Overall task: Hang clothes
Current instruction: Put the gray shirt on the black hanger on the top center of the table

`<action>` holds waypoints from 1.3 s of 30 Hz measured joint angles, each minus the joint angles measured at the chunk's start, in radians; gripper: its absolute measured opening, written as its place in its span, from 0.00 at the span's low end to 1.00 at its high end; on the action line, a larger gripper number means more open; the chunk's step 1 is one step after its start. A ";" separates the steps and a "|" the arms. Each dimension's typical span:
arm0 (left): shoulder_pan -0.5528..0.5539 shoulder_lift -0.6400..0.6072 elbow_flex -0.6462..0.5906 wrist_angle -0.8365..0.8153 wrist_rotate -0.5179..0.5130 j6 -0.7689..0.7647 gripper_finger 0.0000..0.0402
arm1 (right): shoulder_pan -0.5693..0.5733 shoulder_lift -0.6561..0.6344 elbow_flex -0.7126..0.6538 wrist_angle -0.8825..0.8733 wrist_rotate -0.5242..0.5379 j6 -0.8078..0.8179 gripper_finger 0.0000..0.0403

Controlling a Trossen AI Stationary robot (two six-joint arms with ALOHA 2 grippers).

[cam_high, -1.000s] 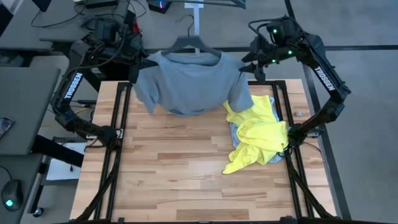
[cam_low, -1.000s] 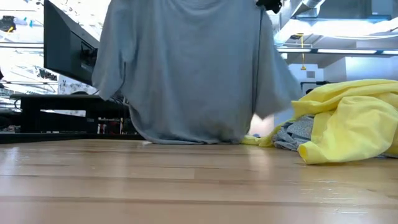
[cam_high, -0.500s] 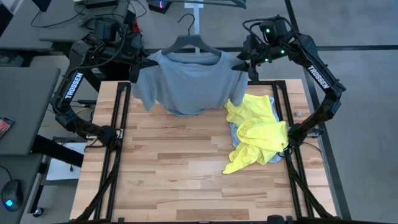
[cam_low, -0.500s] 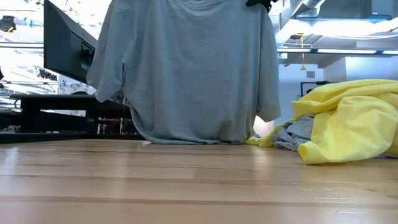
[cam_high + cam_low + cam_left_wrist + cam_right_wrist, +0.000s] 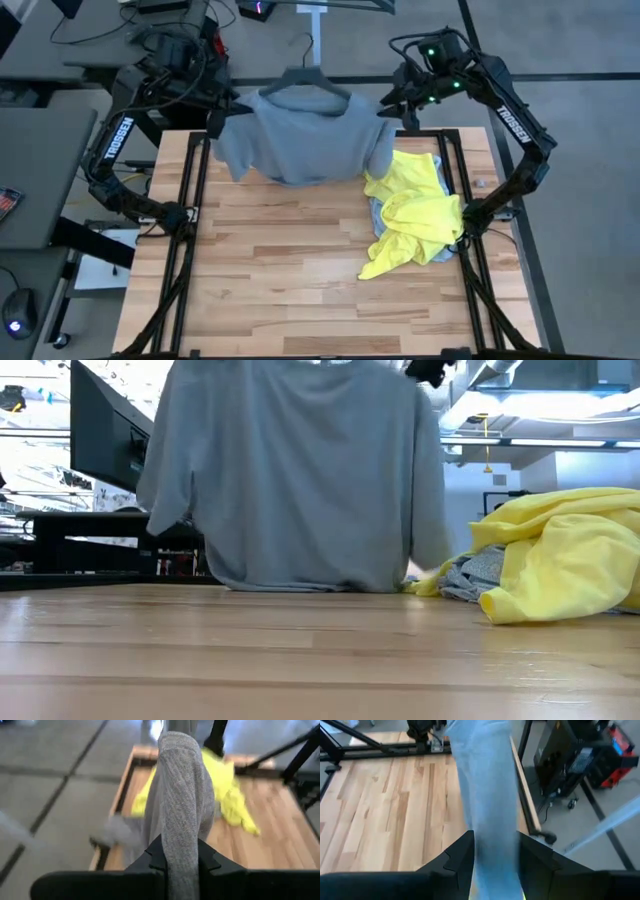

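Left gripper [image 5: 181,862] clamps one shoulder of the soft grey T-shirt [image 5: 300,135]; right gripper [image 5: 495,857] pinches the opposite shoulder. The pair probably works the T-shirt off its thin black hanger [image 5: 305,75]. Neon-yellow T-shirt [image 5: 415,215] lies crumpled beside it.

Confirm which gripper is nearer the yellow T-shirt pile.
Right. The right gripper holds the grey T-shirt by its shoulder just above the yellow T-shirt; the left gripper grips the opposite shoulder, across the table.
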 joint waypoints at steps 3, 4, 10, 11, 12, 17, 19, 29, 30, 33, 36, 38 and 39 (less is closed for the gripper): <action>-0.059 0.000 -0.001 -0.098 -0.180 -0.005 0.04 | -0.013 -0.030 0.000 -0.010 0.001 0.023 0.30; -0.080 0.000 -0.006 -0.120 -0.232 -0.015 0.04 | -0.016 -0.039 0.000 -0.008 0.001 0.027 0.30; -0.219 -0.012 -0.092 -0.175 -0.316 -0.126 0.04 | -0.018 -0.067 0.001 0.010 0.001 0.047 0.30; -0.253 -0.020 -0.123 -0.162 -0.329 -0.146 0.04 | -0.017 -0.067 0.001 0.009 0.001 0.052 0.30; -0.288 -0.030 -0.157 -0.145 -0.355 -0.167 0.04 | -0.015 -0.067 0.001 0.003 0.000 0.056 0.30; -0.482 -0.144 -0.414 0.103 -0.588 -0.309 0.04 | -0.008 -0.064 0.001 -0.008 -0.036 0.058 0.30; -0.565 -0.220 -0.529 0.233 -0.688 -0.377 0.04 | -0.008 -0.064 0.001 -0.008 -0.046 0.057 0.30; -0.923 -0.356 -0.928 0.418 -0.906 -0.588 0.04 | -0.007 -0.063 0.000 0.037 -0.050 0.042 0.30; -0.945 -0.343 -0.943 0.416 -0.906 -0.586 0.05 | -0.007 -0.063 0.000 0.035 -0.050 0.042 0.30; -0.980 -0.297 -0.961 0.398 -0.910 -0.592 0.13 | -0.007 -0.063 0.000 0.033 -0.050 0.043 0.30; -0.985 -0.263 -0.961 0.384 -0.911 -0.602 0.23 | -0.007 -0.063 0.000 0.033 -0.050 0.050 0.30; -0.984 -0.249 -0.957 0.385 -0.913 -0.599 0.30 | -0.007 -0.063 0.000 0.032 -0.050 0.056 0.30; -0.984 -0.245 -0.943 0.378 -0.913 -0.585 0.33 | -0.005 -0.063 0.000 0.031 -0.051 0.058 0.30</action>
